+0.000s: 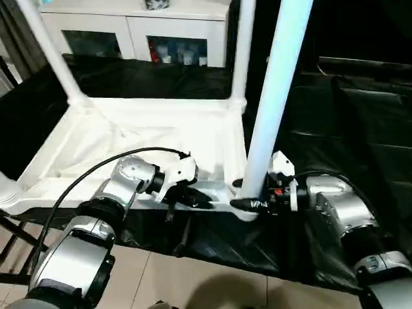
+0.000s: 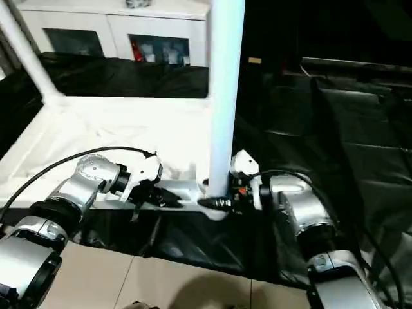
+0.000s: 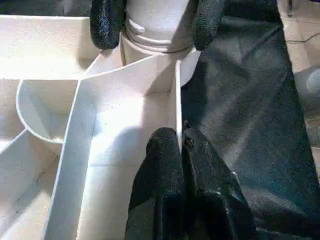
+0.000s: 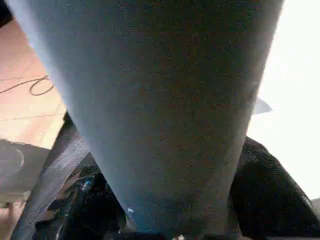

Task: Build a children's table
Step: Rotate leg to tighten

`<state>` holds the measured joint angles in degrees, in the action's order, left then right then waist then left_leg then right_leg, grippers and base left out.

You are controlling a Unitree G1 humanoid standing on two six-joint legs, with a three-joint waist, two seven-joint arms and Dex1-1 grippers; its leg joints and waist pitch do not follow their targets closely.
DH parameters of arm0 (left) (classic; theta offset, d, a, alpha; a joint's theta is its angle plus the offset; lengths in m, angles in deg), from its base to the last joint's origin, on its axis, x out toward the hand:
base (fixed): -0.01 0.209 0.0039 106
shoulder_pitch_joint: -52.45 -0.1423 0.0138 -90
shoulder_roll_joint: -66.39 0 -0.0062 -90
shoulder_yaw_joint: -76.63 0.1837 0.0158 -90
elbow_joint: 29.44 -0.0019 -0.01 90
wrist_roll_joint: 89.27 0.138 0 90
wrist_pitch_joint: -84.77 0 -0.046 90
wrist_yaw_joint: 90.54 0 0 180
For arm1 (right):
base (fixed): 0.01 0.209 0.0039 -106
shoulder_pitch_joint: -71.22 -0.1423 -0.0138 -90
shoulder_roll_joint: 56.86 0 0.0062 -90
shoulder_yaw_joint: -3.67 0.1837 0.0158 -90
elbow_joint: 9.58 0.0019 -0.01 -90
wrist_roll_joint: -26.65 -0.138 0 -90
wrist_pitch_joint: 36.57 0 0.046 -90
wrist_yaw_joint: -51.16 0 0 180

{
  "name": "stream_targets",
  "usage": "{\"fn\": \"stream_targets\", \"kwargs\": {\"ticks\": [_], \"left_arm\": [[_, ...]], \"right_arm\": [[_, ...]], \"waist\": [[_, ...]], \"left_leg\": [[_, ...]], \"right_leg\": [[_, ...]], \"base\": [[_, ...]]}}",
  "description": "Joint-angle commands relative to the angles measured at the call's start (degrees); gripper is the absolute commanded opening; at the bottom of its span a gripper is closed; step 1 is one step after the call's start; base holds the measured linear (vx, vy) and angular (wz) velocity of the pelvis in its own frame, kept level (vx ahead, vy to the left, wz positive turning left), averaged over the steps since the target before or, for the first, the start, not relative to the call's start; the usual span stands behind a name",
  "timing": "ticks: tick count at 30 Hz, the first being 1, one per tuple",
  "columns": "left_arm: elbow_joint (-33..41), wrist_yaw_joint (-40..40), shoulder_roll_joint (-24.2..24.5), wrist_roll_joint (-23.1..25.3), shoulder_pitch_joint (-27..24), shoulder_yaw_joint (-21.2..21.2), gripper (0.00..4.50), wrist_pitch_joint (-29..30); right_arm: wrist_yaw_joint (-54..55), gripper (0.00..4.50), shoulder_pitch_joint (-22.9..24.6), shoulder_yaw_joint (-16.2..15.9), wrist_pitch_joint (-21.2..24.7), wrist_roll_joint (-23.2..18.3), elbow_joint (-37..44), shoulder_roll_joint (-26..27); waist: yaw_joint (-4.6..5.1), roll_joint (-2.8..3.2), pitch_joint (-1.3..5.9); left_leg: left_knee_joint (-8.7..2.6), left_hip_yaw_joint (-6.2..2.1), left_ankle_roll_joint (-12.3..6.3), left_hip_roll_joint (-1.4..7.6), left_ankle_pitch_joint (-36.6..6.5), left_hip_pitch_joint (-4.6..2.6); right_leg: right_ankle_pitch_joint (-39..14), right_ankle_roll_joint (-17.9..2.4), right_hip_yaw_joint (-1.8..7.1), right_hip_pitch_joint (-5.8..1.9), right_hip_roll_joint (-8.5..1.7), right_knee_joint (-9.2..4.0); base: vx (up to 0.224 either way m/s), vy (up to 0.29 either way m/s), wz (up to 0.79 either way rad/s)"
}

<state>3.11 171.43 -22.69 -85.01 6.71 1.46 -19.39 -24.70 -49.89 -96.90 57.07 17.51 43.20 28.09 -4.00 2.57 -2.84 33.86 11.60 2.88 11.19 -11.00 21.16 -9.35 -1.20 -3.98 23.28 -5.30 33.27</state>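
A black sheet (image 1: 335,122) covers the work surface; a white glass-doored cabinet (image 1: 135,29) stands behind; beige floor tiles (image 1: 193,280) lie below.

Silver forearms (image 1: 129,177), black cables (image 1: 77,183)

I saw a plain white tabletop (image 1: 161,132) and white tube legs (image 1: 273,96), the nearest tinged pale blue. My fingers (image 3: 175,195) were matte black, my forearms (image 1: 112,193) silver with white wrist housings. A glossy black sheet (image 1: 335,129) covered the table; a white cabinet (image 1: 141,29) stood behind, above beige floor tiles (image 1: 212,283).
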Motion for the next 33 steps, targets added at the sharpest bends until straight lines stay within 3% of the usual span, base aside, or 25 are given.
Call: {"fn": "stream_targets", "kwargs": {"ticks": [1,6,9,10,11,13,14,15,18,21,26,27,29,33], "left_arm": [[0.1,0.7,0.0,0.3,0.8,0.6,0.00,-0.7],[-0.3,0.0,-0.1,0.1,1.2,0.2,0.00,-0.3],[-0.6,-5.1,-1.3,0.6,1.4,-0.1,0.00,0.8],[-1.0,-10.6,-2.3,2.0,1.7,0.0,0.00,1.7],[-1.1,-11.7,-2.5,2.3,1.7,0.0,0.00,1.9],[-1.2,-13.9,-3.5,2.2,1.8,-0.5,0.00,2.7],[-1.1,-16.4,-4.9,2.1,1.9,-0.9,0.00,3.6],[-1.1,-16.7,-5.0,2.1,1.9,-0.9,0.00,3.7],[-0.7,-24.7,-9.7,2.5,2.1,-1.5,0.00,6.1],[-0.4,-27.4,-11.9,2.9,2.1,-1.3,0.00,6.7],[0.0,-29.0,-13.1,4.1,1.9,0.1,0.00,6.0],[0.0,-28.9,-12.9,4.2,1.8,0.3,0.00,5.7],[0.1,-28.0,-12.0,4.4,1.5,0.4,0.00,4.9],[0.5,-25.2,-9.6,4.8,0.8,0.6,0.00,3.7]], "right_arm": [[-2.3,2.53,0.4,-2.2,0.8,0.8,0.7,0.0],[-0.8,2.51,1.1,-1.7,1.6,0.1,1.2,1.4],[7.9,2.51,2.0,0.6,0.0,0.8,0.3,4.1],[16.3,2.51,2.1,2.1,-0.8,2.3,-1.4,6.3],[18.3,2.51,2.0,2.4,-0.7,2.7,-1.9,6.7],[22.9,2.51,2.0,3.0,-1.5,3.6,-3.0,8.0],[28.9,2.51,1.7,4.3,-1.2,4.0,-4.5,9.8],[29.6,2.51,1.6,4.5,-1.1,4.0,-4.6,10.0],[47.3,2.50,0.3,7.6,-0.3,4.5,-9.1,16.6],[53.8,2.50,-0.9,8.2,-0.4,4.8,-10.8,20.1],[55.3,2.50,-2.4,7.2,-2.9,5.9,-10.6,23.8],[55.2,3.06,-2.4,7.3,-3.7,6.1,-10.4,23.7],[53.0,3.22,-2.3,8.0,-4.4,5.0,-9.7,22.4],[45.4,3.62,-2.0,8.9,-4.3,3.0,-8.7,18.3]], "waist": [[-0.06,-0.64,4.02],[-0.08,-0.63,4.07],[-0.03,-0.59,3.89],[0.00,-0.61,3.79],[0.57,-0.60,3.41],[0.75,-0.86,3.37],[0.97,-0.70,3.15],[1.30,-0.70,3.12],[2.39,-0.71,3.01],[2.92,-0.53,3.05],[3.25,-0.62,3.09],[3.29,-0.63,3.10],[3.33,-0.59,3.07],[3.15,-0.63,3.31]], "left_leg": [[-3.81,-0.86,-5.21,2.39,-9.6,-0.81],[-3.77,-0.86,-5.48,2.39,-9.2,-0.81],[-3.87,-0.83,-4.77,2.44,-10.0,-0.80],[-4.02,-0.91,-3.91,2.38,-11.3,-0.86],[-4.35,-1.01,-1.93,2.20,-14.5,-1.25],[-4.43,-1.15,-1.44,2.04,-15.5,-1.22],[-4.48,-1.22,-1.07,2.07,-16.6,-1.37],[-4.60,-1.31,-0.65,2.05,-17.3,-1.41],[-4.87,-1.73,0.46,1.86,-18.8,-1.34],[-4.89,-1.86,-0.07,1.61,-20.6,-1.45],[-4.91,-1.73,-1.18,1.51,-21.0,-1.34],[-4.89,-1.71,-1.30,1.50,-20.9,-1.34],[-4.85,-1.61,-1.67,1.53,-21.0,-1.43],[-4.82,-1.59,-2.61,1.69,-19.5,-1.06]], "right_leg": [[-8.8,-15.5,2.14,-3.09,-3.34,-2.75],[-8.0,-15.6,2.09,-3.11,-3.28,-2.65],[-9.6,-15.2,2.16,-2.93,-3.36,-2.87],[-12.3,-14.5,2.10,-2.90,-3.44,-3.19],[-18.4,-12.9,2.10,-2.56,-3.38,-3.80],[-22.1,-11.5,2.02,-2.78,-3.43,-4.24],[-24.5,-10.8,2.13,-2.39,-3.49,-4.53],[-25.6,-10.4,2.18,-2.29,-3.44,-4.68],[-27.9,-9.2,2.03,-2.15,-3.41,-4.97],[-29.8,-7.9,1.85,-2.11,-3.43,-5.61],[-27.4,-8.5,1.98,-1.98,-3.23,-5.54],[-27.2,-8.6,1.99,-2.01,-3.22,-5.53],[-26.8,-9.0,2.05,-1.91,-3.17,-5.55],[-23.3,-10.0,2.14,-2.45,-3.21,-5.09]], "base": [[0.000,0.000,0.00],[0.000,0.000,0.00],[0.000,0.000,0.00],[0.000,0.000,0.00],[0.000,0.000,0.00],[0.000,0.000,0.00],[0.000,0.000,0.00],[0.000,0.000,0.00],[0.000,0.000,0.00],[0.000,0.000,0.00],[0.000,0.000,0.00],[0.000,0.000,0.00],[0.000,0.000,0.00],[0.000,0.000,0.00]]}}
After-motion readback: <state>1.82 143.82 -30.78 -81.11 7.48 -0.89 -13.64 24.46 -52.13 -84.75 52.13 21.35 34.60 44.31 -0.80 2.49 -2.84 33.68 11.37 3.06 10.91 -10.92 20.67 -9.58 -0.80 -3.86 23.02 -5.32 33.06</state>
